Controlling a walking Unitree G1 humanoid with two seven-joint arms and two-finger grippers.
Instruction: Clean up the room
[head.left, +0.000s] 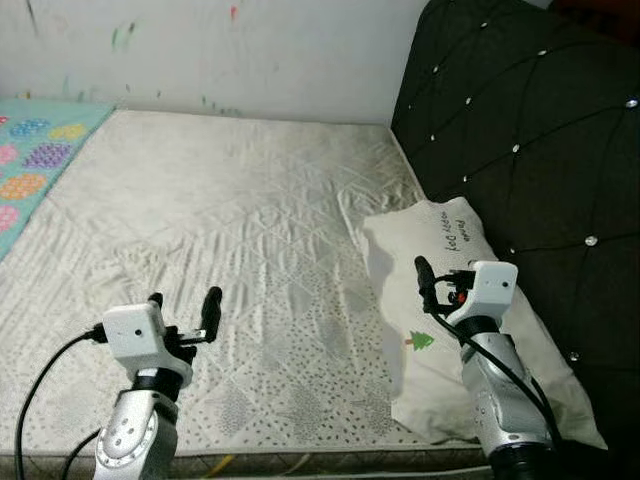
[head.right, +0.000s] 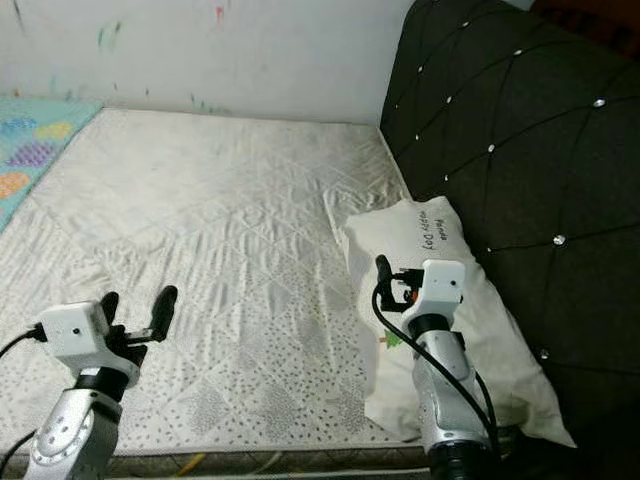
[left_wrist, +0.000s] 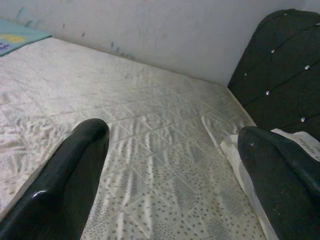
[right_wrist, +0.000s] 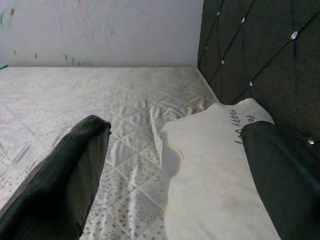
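Note:
A white pillow (head.left: 402, 292) with printed lettering and a small green tree lies on the right side of the bed, against the black tufted headboard (head.left: 530, 120). My right gripper (head.left: 445, 275) hovers open well above the pillow's near half; in the right wrist view the pillow (right_wrist: 210, 170) lies between its spread fingers (right_wrist: 70, 170). Over the quilted pale mattress (head.left: 250, 220), near its front edge on the left, my left gripper (head.left: 184, 300) is open and holds nothing. The sheet is wrinkled around the pillow.
A colourful play mat (head.left: 30, 150) borders the mattress at the far left. A white wall (head.left: 250, 50) with paint marks runs behind the bed. The mattress's front edge lies just below my arms.

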